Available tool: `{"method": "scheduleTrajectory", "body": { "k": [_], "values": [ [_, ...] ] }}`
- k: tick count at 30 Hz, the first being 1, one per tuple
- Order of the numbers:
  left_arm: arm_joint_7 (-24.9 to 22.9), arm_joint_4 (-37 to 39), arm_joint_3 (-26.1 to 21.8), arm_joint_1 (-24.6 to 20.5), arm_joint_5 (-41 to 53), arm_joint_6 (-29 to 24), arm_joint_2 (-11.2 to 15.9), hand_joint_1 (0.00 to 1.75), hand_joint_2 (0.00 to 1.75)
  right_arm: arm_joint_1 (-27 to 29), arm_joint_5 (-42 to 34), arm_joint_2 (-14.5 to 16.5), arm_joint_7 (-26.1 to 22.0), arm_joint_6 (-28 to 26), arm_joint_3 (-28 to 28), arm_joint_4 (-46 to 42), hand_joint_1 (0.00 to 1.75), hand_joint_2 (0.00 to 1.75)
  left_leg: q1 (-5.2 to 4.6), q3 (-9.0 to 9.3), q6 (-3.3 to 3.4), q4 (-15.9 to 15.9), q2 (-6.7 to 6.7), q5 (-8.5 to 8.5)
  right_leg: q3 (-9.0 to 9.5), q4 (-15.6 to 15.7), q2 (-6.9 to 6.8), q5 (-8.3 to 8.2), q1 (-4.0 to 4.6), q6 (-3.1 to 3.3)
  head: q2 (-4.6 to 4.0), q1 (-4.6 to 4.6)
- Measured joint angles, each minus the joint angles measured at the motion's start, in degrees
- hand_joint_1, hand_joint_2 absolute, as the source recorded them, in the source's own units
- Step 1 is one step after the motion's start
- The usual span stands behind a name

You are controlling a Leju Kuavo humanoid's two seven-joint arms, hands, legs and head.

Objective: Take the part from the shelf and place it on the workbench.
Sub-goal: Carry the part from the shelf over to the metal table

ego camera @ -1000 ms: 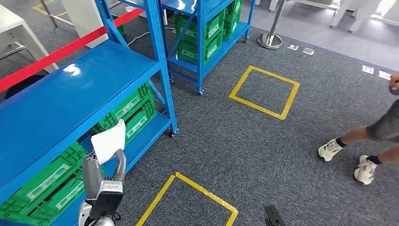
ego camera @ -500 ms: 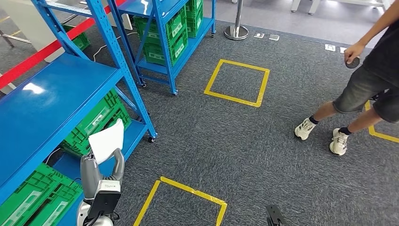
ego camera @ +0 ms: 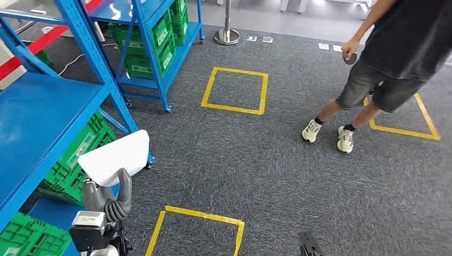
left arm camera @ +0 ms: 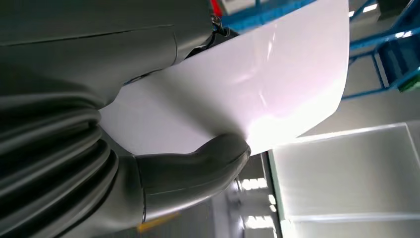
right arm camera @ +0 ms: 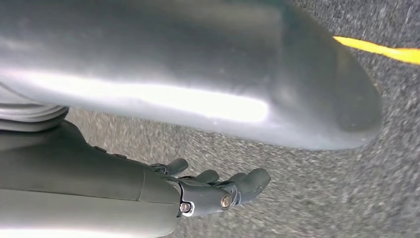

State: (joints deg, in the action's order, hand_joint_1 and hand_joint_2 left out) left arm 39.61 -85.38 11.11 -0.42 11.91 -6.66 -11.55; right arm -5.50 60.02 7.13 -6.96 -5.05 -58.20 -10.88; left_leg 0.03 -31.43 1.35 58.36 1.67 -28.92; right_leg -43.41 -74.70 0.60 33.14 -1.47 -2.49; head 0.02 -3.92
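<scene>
Part: white sheet-like part [ego camera: 116,156], off the shelf, held up beside the blue shelf [ego camera: 37,114], above the grey carpet [ego camera: 256,160].
Left hand: left hand [ego camera: 106,196] pinching the lower edge of the part, thumb on one face and fingers [ego camera: 124,186] on the other; wrist view shows the thumb pressed flat on the white face.
Right hand: right hand [right arm camera: 218,191] hanging low over the carpet, holding nothing, fingers bent a little and apart.
Workbench: not seen yet, so placing not yet done.
Could go wrong: part looks thin and smooth, held by one edge only; likely to slip or flop if shaken while walking. Could bump the blue shelf post [ego camera: 101,80] just beside it in a tight turn.
Person: person [ego camera: 384,58] standing well apart on the right, near yellow tape [ego camera: 405,130]; could step into the path.
Open room: wide carpet ahead and to the right, between the shelf and the person.
Edges: shelf edge close on the left; yellow floor square [ego camera: 200,218] right below.
</scene>
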Motion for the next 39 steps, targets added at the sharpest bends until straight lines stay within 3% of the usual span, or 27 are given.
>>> {"method": "scheduleTrajectory", "body": {
  "k": [1, 2, 5, 7, 9, 11, 13, 15, 16, 17, 18, 20, 22, 24, 26, 28, 29, 31, 32, 33, 35, 37, 39],
  "values": [
    [0.17, -0.38, -0.32, 0.03, -2.89, 1.99, -0.13, 1.75, 1.75, 0.05, -0.03, -0.01, 0.05, 0.0, -0.01, 0.0, 0.0, 0.0, -0.14, -0.06, 0.06, 0.08, 0.87, -0.04, 0.24, -0.27, -0.17, -0.28, 0.03, 0.12, 0.0, 0.0],
    [0.27, -0.78, -0.68, -0.05, -5.53, 3.76, -0.32, 1.75, 1.75, 0.14, -0.08, -0.01, 0.08, 0.0, -0.01, 0.0, 0.0, 0.0, -0.24, -0.08, 0.09, 0.17, 1.64, -0.09, 1.76, 1.93, -0.45, -1.48, 0.1, 0.3, 0.0, 0.0],
    [0.07, -2.03, -1.62, -0.78, -13.74, 10.5, -0.9, 1.75, 1.75, 0.1, -0.18, 0.0, -0.08, 0.01, -0.02, 0.0, 0.0, 0.0, -0.64, -0.05, -0.26, 0.49, 3.52, -0.4, 8.46, 13.19, -3.52, -5.04, 0.81, 1.33, 0.0, 0.05],
    [-0.67, -2.53, -1.94, -1.28, -19.21, 16.23, -1.11, 1.75, 1.75, 0.04, -0.17, 0.01, -0.2, 0.05, -0.02, 0.0, 0.0, 0.0, -0.82, 0.07, -0.8, 0.46, 4.42, -0.53, 9.23, 15.27, -4.02, -5.27, 1.22, 1.98, 0.0, 0.12],
    [-1.73, -2.68, -2.09, -1.68, -24.58, 21.82, -1.38, 1.75, 1.75, 0.23, -0.13, 0.02, -0.2, 0.15, -0.02, 0.01, 0.0, 0.0, -0.79, 0.27, -1.37, 0.29, 5.03, -0.59, 9.17, 15.77, -2.88, -5.68, 1.06, 2.53, 0.0, 0.13],
    [-2.66, -2.68, -2.14, -1.95, -29.27, 26.62, -1.59, 1.75, 1.75, 0.33, -0.03, 0.04, -0.16, 0.37, -0.03, 0.01, 0.0, 0.0, -0.61, -0.35, -2.01, 2.21, 3.03, -2.2, 9.34, 16.3, -1.75, -6.22, 0.59, 3.14, 0.0, 0.28],
    [-3.31, -2.54, -2.14, -2.0, -32.55, 29.83, -1.63, 1.75, 1.75, 0.22, 0.09, 0.07, -0.19, 0.68, -0.04, 0.0, 0.0, 0.0, -0.22, -3.08, -2.56, 8.81, -0.2, -6.01, 9.28, 16.48, -0.45, -6.55, 0.35, 3.53, 0.0, 0.5],
    [-3.67, -2.29, -2.14, -1.96, -34.1, 31.19, -1.65, 1.75, 1.75, 0.22, 0.16, 0.08, -0.22, 0.81, -0.04, 0.0, 0.0, 0.0, 0.02, -6.15, -2.87, 15.54, -1.33, -8.58, 9.09, 16.44, 1.05, -6.67, 0.33, 3.57, 0.0, 0.55],
    [-3.72, -2.19, -2.14, -1.95, -34.36, 31.42, -1.66, 1.75, 1.75, 0.28, 0.18, 0.08, -0.21, 0.8, -0.04, 0.0, 0.0, 0.0, 0.1, -6.55, -2.93, 16.29, -1.43, -8.22, 9.04, 16.39, 1.82, -6.71, 0.3, 3.52, 0.0, 0.55],
    [-3.76, -2.13, -2.14, -1.96, -34.48, 31.55, -1.69, 1.75, 1.75, 0.32, 0.19, 0.08, -0.21, 0.79, -0.04, 0.0, 0.0, 0.0, 0.2, -5.83, -2.94, 14.67, -1.57, -6.7, 9.02, 16.33, 2.65, -6.76, 0.26, 3.42, 0.0, 0.55],
    [-3.78, -2.1, -2.13, -1.98, -34.54, 31.65, -1.72, 1.75, 1.75, 0.32, 0.19, 0.09, -0.21, 0.79, -0.04, 0.0, 0.0, 0.0, 0.34, -4.1, -2.91, 10.95, -2.07, -4.4, 9.03, 16.23, 3.51, -6.79, 0.19, 3.29, 0.0, 0.55],
    [-3.86, -2.09, -2.12, -2.04, -34.72, 31.92, -1.78, 1.75, 1.75, 0.22, 0.2, 0.1, -0.21, 0.79, -0.05, 0.0, 0.0, 0.0, 0.69, -0.61, -2.79, 3.18, -5.0, -1.28, 8.77, 15.98, 5.08, -6.9, 0.05, 2.73, 0.0, 0.53],
    [-4.42, -2.08, -2.08, -2.08, -35.88, 32.72, -1.83, 1.75, 1.75, 0.17, 0.32, 0.1, -0.22, 0.8, -0.07, 0.01, 0.0, 0.0, 0.64, 0.57, -2.46, 0.24, -6.99, -0.82, 8.13, 15.97, 6.37, -7.24, -0.14, 1.8, 0.0, 0.54],
    [-5.6, -2.1, -1.74, -2.26, -38.31, 34.48, -1.97, 1.75, 1.75, 0.34, 0.44, 0.1, -0.17, 0.82, -0.07, 0.02, 0.0, 0.0, 0.45, 0.56, -1.7, 0.01, -5.97, -0.48, 7.6, 16.22, 7.39, -7.73, -0.4, 0.85, 0.0, 0.57],
    [-6.92, -2.15, -0.97, -2.61, -41.25, 36.68, -2.09, 1.75, 1.75, 0.44, 0.43, 0.16, -0.09, 0.83, -0.07, 0.02, 0.0, 0.0, 0.54, 0.66, -0.81, -0.47, -4.4, -0.03, 6.66, 14.72, 5.08, -6.87, -0.22, 0.33, 0.0, 0.4],
    [-7.83, -2.22, -0.24, -2.84, -43.49, 38.19, -2.1, 1.75, 1.75, 0.26, 0.36, 0.22, -0.07, 0.83, -0.07, 0.02, 0.0, 0.0, 0.46, 0.7, -0.27, -0.71, -2.82, 0.14, 4.38, 10.05, 1.38, -4.14, 0.12, 0.12, 0.0, 0.15],
    [-8.12, -2.25, -0.02, -2.89, -44.21, 38.58, -2.1, 1.75, 1.75, 0.13, 0.26, 0.23, -0.08, 0.82, -0.07, 0.02, 0.0, 0.0, 0.35, 0.65, -0.13, -0.68, -2.07, 0.12, 2.81, 6.76, 0.52, -2.49, 0.15, 0.02, 0.0, 0.08],
    [-8.57, -2.21, 0.29, -2.97, -45.06, 38.88, -2.08, 1.75, 1.75, 0.12, 0.04, 0.23, -0.08, 0.78, -0.11, 0.02, 0.0, 0.0, 0.19, 0.54, 0.01, -0.55, -0.5, 0.01, 0.15, 0.9, 0.08, -0.37, 0.12, -0.1, 0.0, 0.08],
    [-8.73, -2.17, 0.5, -3.03, -45.28, 38.95, -2.07, 1.75, 1.75, 0.24, -0.08, 0.24, -0.08, 0.75, -0.16, 0.02, 0.0, 0.0, 0.14, 0.5, 0.05, -0.48, 0.37, -0.05, -0.3, -0.34, -0.05, -0.3, 0.11, -0.14, 0.0, 0.08],
    [-8.83, -2.14, 0.72, -3.11, -45.27, 38.93, -2.07, 1.75, 1.75, 0.38, -0.16, 0.24, -0.08, 0.72, -0.21, 0.02, 0.0, 0.0, 0.12, 0.48, 0.03, -0.41, 1.18, -0.13, 0.41, 0.59, -0.24, -1.15, 0.11, -0.12, 0.0, 0.07],
    [-8.75, -2.09, 1.06, -3.4, -44.66, 38.68, -2.07, 1.75, 1.75, 0.53, -0.29, 0.24, -0.06, 0.67, -0.29, 0.02, 0.0, 0.0, 0.09, 0.5, -0.21, -0.15, 2.65, -0.37, 4.84, 8.24, -1.84, -4.26, 0.2, 0.14, 0.0, 0.07],
    [-8.51, -2.09, 1.28, -3.78, -43.86, 38.43, -2.03, 1.75, 1.75, 0.42, -0.33, 0.26, 0.03, 0.65, -0.31, 0.02, 0.0, 0.0, -0.19, 0.51, -0.76, 0.14, 3.77, -0.76, 8.35, 14.58, -3.85, -6.04, 0.53, 0.81, 0.0, 0.12],
    [-8.31, -2.04, 1.52, -4.08, -43.38, 38.33, -1.99, 1.75, 1.75, 0.44, -0.28, 0.3, 0.14, 0.61, -0.31, 0.02, 0.0, 0.0, -0.41, 0.74, -1.39, 0.07, 4.67, -0.95, 8.72, 15.64, -3.88, -6.19, 0.85, 1.56, 0.0, 0.2]
  ]
}}
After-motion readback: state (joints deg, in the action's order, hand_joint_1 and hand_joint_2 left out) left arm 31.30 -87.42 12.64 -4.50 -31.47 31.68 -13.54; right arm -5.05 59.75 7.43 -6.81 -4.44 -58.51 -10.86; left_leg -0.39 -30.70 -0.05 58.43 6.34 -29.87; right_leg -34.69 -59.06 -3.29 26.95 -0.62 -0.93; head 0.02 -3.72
